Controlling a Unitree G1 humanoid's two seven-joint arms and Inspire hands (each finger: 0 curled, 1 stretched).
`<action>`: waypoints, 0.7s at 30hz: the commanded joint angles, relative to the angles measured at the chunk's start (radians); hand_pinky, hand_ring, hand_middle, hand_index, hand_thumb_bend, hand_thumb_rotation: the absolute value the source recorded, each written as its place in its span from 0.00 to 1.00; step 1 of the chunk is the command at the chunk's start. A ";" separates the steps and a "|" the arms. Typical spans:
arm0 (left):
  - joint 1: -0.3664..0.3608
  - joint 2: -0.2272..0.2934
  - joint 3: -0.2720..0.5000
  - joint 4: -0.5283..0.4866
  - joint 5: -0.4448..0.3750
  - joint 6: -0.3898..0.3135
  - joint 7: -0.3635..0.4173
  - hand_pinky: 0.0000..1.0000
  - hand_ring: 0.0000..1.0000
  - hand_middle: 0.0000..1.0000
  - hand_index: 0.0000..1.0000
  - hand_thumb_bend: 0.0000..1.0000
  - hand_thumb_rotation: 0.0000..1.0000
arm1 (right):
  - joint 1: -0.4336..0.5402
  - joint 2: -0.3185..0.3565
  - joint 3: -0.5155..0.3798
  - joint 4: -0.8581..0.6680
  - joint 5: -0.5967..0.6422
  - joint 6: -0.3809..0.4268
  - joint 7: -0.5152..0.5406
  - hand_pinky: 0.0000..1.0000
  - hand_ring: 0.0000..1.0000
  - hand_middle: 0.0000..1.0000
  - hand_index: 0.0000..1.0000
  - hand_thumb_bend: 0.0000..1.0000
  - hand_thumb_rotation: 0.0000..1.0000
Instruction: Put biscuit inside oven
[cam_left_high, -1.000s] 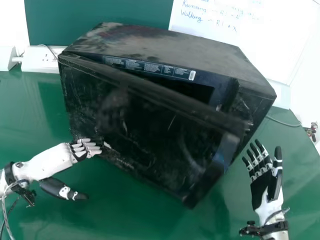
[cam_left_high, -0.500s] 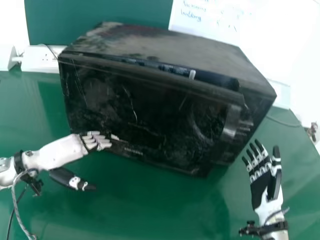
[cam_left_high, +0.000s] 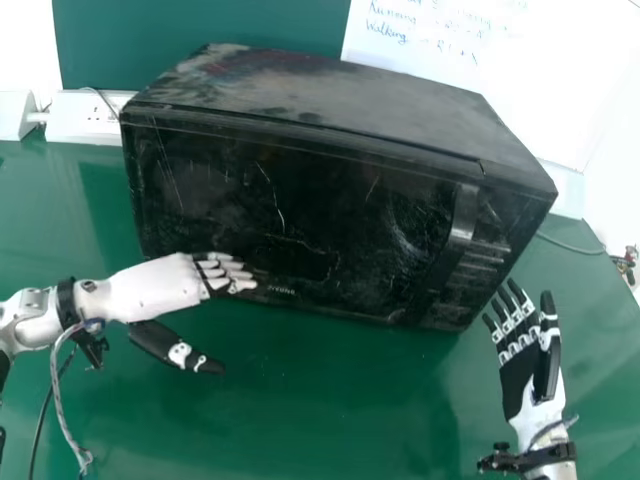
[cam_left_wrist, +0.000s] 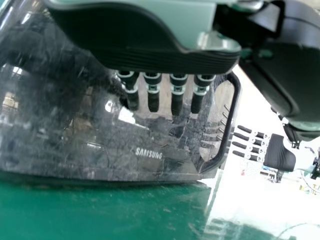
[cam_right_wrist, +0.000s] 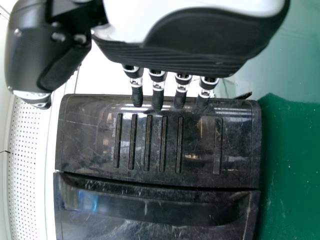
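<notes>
The black oven sits on the green worktop, its door closed flush. At the door's lower left, the left hand has its fingers held out straight; the right hand, fingers open too, is palm sideways near the oven's right front corner.

Reads "Running" and "Walking" in handwriting on the white surface behind the oven. Bears brand lettering low on the oven's door.
</notes>
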 joint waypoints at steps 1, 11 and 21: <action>-0.029 0.002 -0.027 0.002 -0.012 0.011 -0.008 1.00 1.00 1.00 1.00 0.92 1.00 | 0.017 -0.006 -0.001 -0.004 -0.007 0.006 -0.002 1.00 1.00 1.00 1.00 0.86 0.91; -0.057 0.003 -0.062 -0.036 -0.213 0.125 -0.212 1.00 1.00 1.00 1.00 0.91 1.00 | 0.014 0.000 0.000 0.001 -0.007 0.000 -0.002 1.00 1.00 1.00 1.00 0.95 0.91; 0.023 0.023 -0.041 -0.124 -0.367 0.137 -0.323 1.00 1.00 1.00 1.00 0.91 1.00 | 0.021 -0.004 -0.002 0.003 -0.016 -0.001 0.004 1.00 1.00 1.00 1.00 1.00 0.95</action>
